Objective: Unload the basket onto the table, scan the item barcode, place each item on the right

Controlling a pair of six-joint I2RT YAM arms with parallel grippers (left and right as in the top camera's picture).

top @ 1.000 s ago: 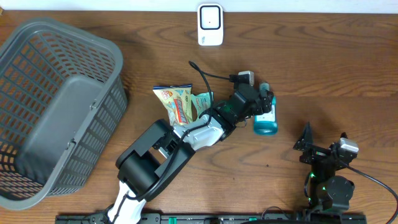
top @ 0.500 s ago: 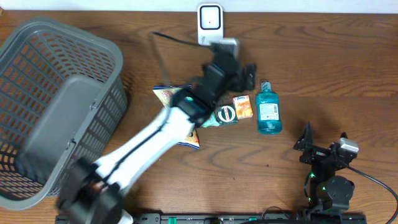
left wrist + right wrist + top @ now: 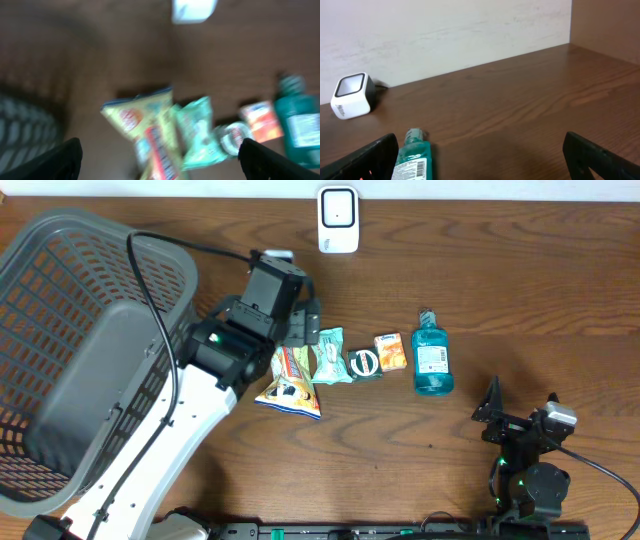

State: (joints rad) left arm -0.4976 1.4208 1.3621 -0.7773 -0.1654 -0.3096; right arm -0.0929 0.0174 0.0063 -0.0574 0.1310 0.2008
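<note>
The left arm point(image 3: 190, 405) reached diagonally toward the scanner point(image 3: 338, 220), with the left gripper point(image 3: 305, 328) below-left of it, jaws spread wide. The grey basket point(image 3: 60, 270) sat well left of the scanner. The right gripper point(image 3: 522, 408), far below-right, gaped too. The mouthwash bottle point(image 3: 431, 360) lay below-right of the scanner.

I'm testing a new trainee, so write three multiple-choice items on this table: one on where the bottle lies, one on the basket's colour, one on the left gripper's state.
1. The bottle lies:
A. in the middle of the row
B. at the row's right end
C. at the row's left end

2. The basket is:
A. grey
B. red
C. yellow

3. The left gripper is:
A. shut on the bottle
B. shut on the basket's rim
C. open, holding nothing

Answers: B, it lies just past the orange box; A, its mesh walls are grey; C, its fingers stand wide apart above the snack bags with nothing between.
</note>
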